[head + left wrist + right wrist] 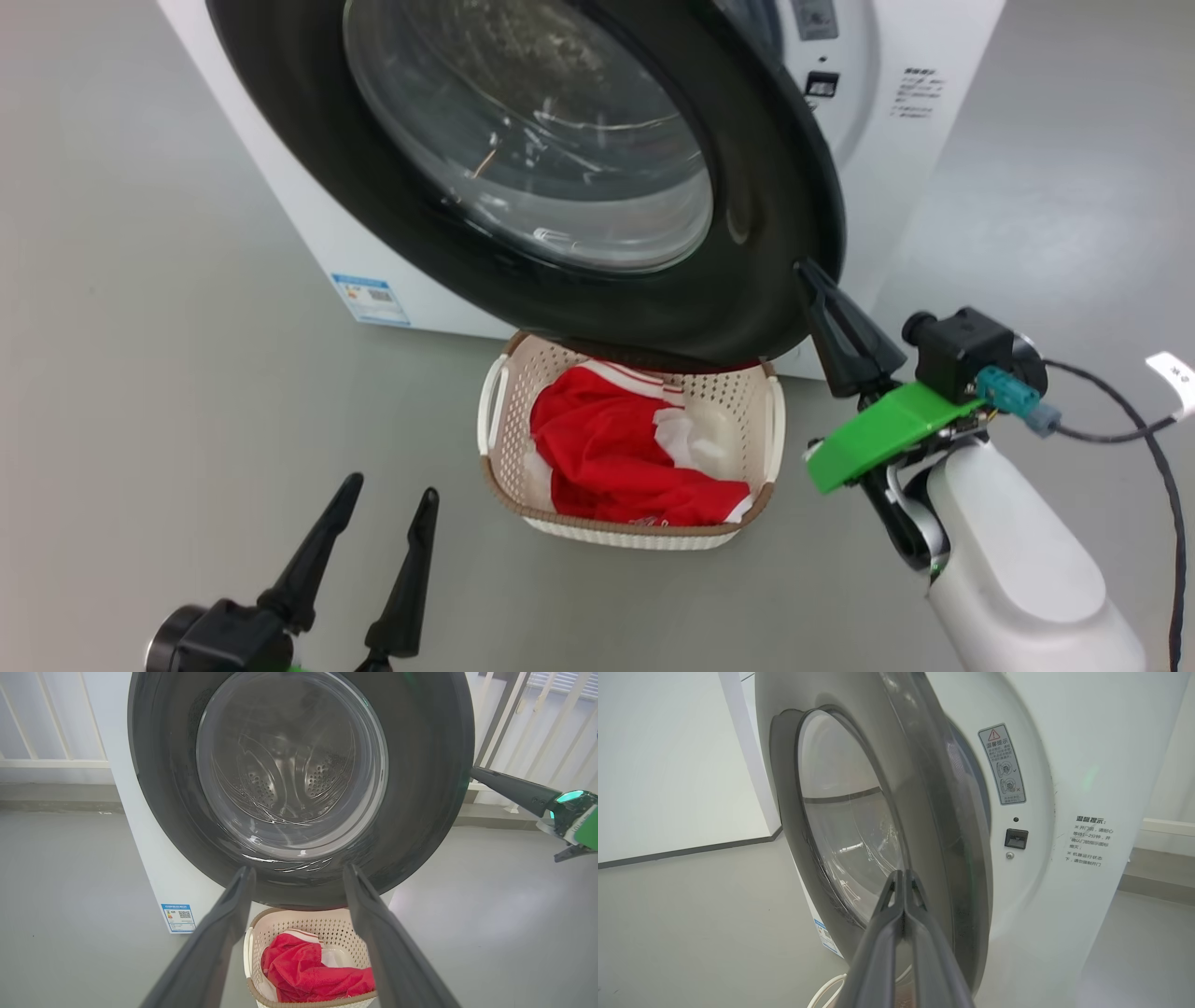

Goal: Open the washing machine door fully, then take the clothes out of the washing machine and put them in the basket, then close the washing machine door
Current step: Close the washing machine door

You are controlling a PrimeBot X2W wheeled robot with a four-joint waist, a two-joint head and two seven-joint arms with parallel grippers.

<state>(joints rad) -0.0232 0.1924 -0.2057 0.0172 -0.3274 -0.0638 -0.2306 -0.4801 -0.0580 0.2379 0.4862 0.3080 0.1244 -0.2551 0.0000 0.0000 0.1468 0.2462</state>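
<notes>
Last step, closing up: the clothes (607, 448) lie in the basket (504, 411) on the floor (140, 373) at the foot of the machine (896, 168), under the half-shut door (747, 187). The right gripper (805, 271), clenched on nothing, sets its tips at the door's outer rim. A steady push toward the latch (1016, 837) looks next. The left gripper (391, 485) hangs spread and empty. The basket sits close beneath the door's sweep.

grey floor (140, 280), white railing (46, 763), white wall panel (668, 765)
</notes>
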